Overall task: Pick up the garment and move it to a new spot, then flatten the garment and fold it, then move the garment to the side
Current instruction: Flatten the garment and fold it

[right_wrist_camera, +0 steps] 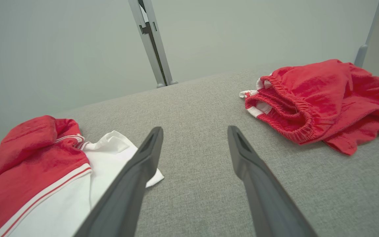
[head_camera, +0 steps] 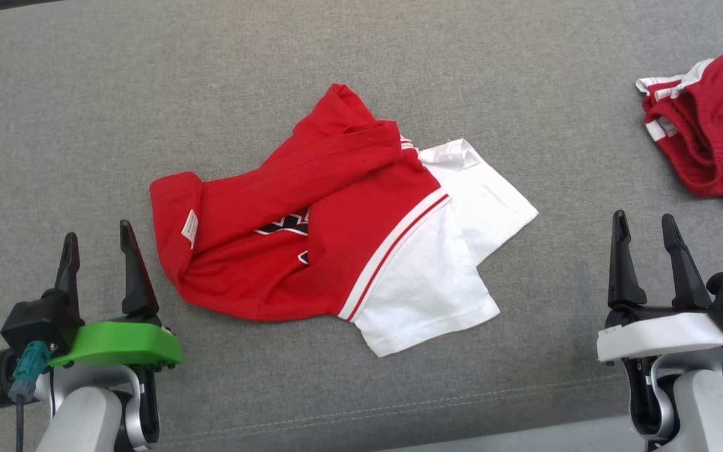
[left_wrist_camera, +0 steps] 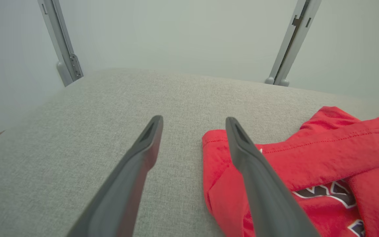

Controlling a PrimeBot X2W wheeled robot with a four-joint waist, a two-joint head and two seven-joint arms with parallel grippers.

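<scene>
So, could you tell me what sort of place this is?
Probably a robot test cell for laundry folding: a grey woven-fabric work surface, grey metal frame posts against pale panels, and a crumpled red-and-white shirt.

No text can be read on the white tag (head_camera: 189, 228) or half-hidden dark print (head_camera: 287, 226) of the garment (head_camera: 336, 188) beside the left gripper (head_camera: 98, 231).

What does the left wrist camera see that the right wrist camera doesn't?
Left wrist view, not right: the black-and-white print on the crumpled red-and-white shirt, the open left hand. Right wrist view, not left: crumpled red shorts with white trim, the shirt's white half, the open right hand. Both: that shirt and the grey fabric surface.
</scene>
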